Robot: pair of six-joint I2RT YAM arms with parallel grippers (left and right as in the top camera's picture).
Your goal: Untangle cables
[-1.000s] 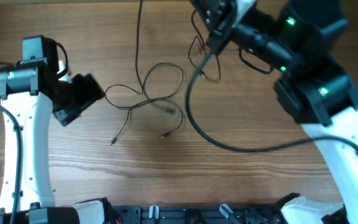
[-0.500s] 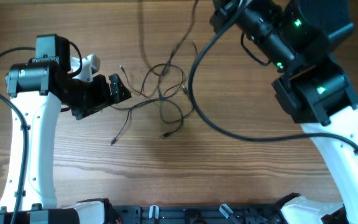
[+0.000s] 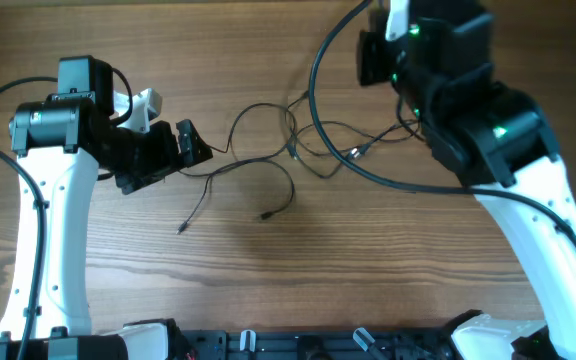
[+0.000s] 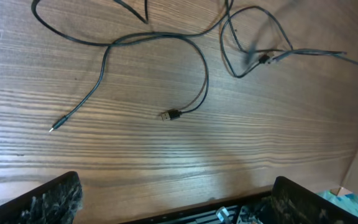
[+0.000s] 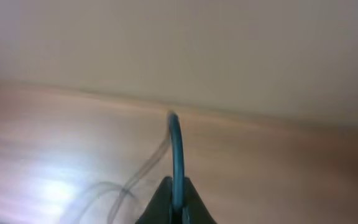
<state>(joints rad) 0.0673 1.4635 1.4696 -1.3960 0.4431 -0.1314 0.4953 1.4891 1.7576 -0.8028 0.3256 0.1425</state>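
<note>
Cables (image 3: 293,150) lie in loose loops on the bench (image 3: 368,260), between the two arms, with strands running toward the right arm. The left fingers (image 4: 45,199) are spread wide and hold nothing, above a flat plug (image 4: 169,115) and a thin tip (image 4: 53,129). The right fingers (image 5: 161,208) are pressed together, pinching a blurred strand that arcs upward.

The left arm (image 3: 53,230) rises from the counter's (image 3: 298,285) near edge and bends inward. The left end effector (image 3: 190,145) hangs well above the counter, its fingers (image 4: 48,199) spread wide. The right arm (image 3: 528,200) reaches toward the counter's far edge, and the right end effector (image 5: 174,200) is pinched tight on a cable (image 5: 176,140).
</note>
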